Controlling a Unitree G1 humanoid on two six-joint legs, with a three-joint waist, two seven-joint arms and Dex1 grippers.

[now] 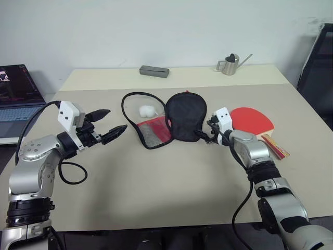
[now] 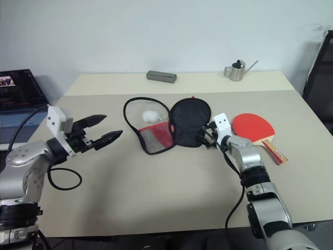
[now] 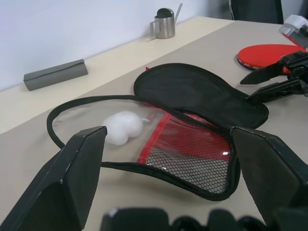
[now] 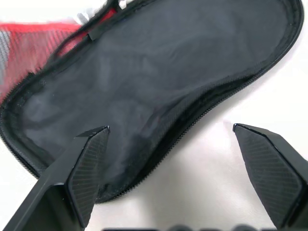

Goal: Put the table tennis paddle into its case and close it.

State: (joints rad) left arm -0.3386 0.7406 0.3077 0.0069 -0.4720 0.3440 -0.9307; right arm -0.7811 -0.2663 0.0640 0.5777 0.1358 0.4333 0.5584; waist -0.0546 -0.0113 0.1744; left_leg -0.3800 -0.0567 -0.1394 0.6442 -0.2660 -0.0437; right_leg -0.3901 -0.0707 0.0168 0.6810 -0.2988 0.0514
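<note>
The case (image 1: 171, 122) is shown lying unzipped and spread flat at the centre of the frame on the beige table (image 1: 156, 187). Its black half is seen at centre right, its red and mesh half at centre left, with the white pom-pom charm (image 1: 147, 111) resting on the left half. The table tennis paddle (image 1: 253, 121) is seen right of centre, flat on the table just beside the case, red face up, its striped handle directed toward the lower right.

The right gripper (image 1: 207, 131) is seen released, its jaws spread, one finger over the black half's right edge. The left gripper (image 1: 111, 123) is seen at left of centre, likewise released and empty, held above the table apart from the case.

At the upper edge, a grey pouch (image 1: 154, 71) and a small metal watering can (image 1: 229, 64) are seen; a laptop (image 1: 15, 94) appears at far left.
</note>
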